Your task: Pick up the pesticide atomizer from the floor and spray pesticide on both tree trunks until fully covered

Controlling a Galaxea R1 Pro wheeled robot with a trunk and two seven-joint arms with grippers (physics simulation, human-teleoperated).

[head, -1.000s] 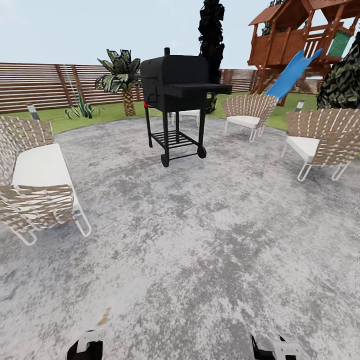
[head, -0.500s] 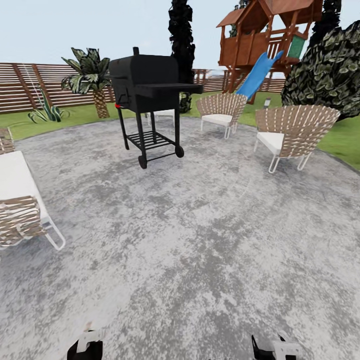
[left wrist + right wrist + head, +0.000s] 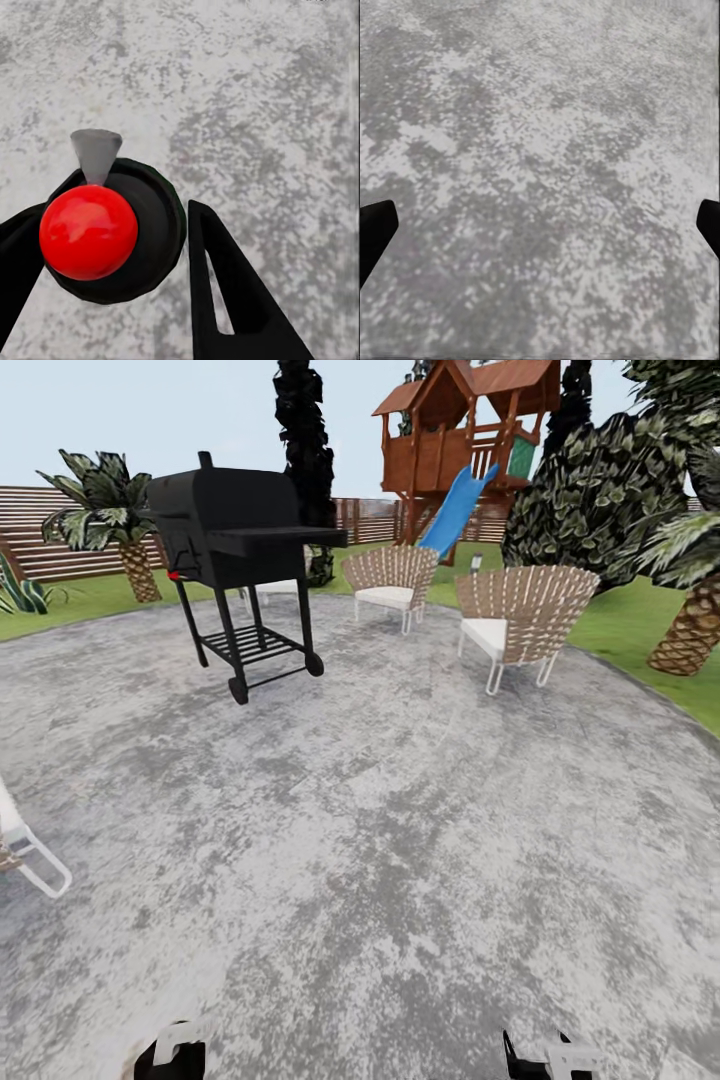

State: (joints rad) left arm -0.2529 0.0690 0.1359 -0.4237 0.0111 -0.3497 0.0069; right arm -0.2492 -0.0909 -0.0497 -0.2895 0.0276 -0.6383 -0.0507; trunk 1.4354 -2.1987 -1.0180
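I see a wide mottled grey stone patio spreading from near to far; beyond it a red-brown wooden playhouse with a blue slide stands slightly right of centre; a black wheeled barbecue grill stands far left; two woven tan chairs with white cushions sit right of it; my left gripper is clamped on a dark round bottle with a red ball-like top and grey nozzle, seemingly the atomizer; my right gripper has its fingers spread wide over bare stone.
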